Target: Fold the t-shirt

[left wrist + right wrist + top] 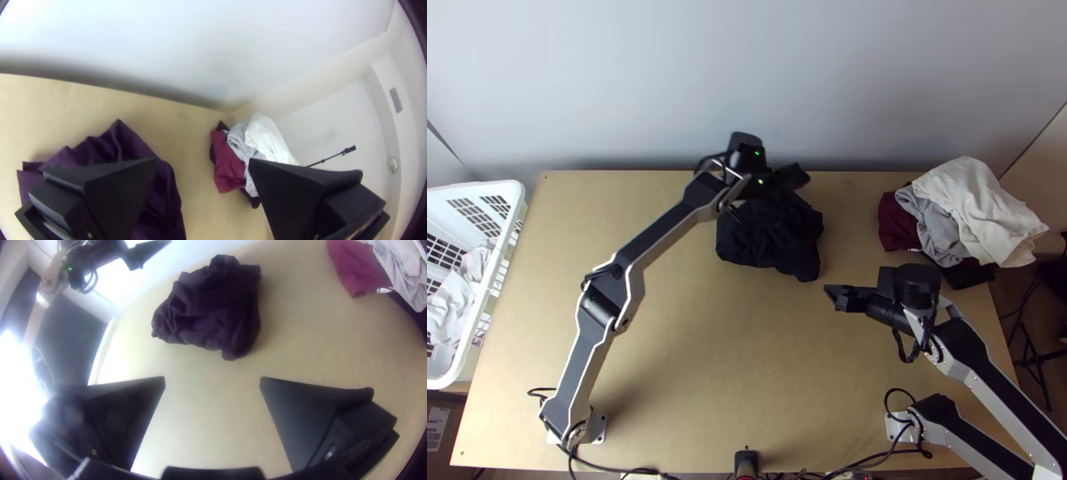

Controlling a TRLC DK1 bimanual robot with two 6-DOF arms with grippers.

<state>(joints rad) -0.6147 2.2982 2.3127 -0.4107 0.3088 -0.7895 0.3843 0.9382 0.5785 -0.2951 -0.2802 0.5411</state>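
"Where's the t-shirt?"

"The dark t-shirt (767, 244) lies bunched toward the far side of the table (691, 360), about midway across."

"And the left gripper (797, 178)?"

"Over the shirt's far side. Its fingers are spread wide, with nothing between them. It isn't touching the shirt."

"What about the right gripper (833, 296)?"

"Just to the near right of the shirt, apart from it, fingers wide open too and holding nothing."

"Anything else around?"

"Far right, a heap: maroon cloth (893, 224), grey cloth (933, 232) and white cloth (979, 204). At the left, a white basket (517, 196) with pale laundry (451, 304) inside."
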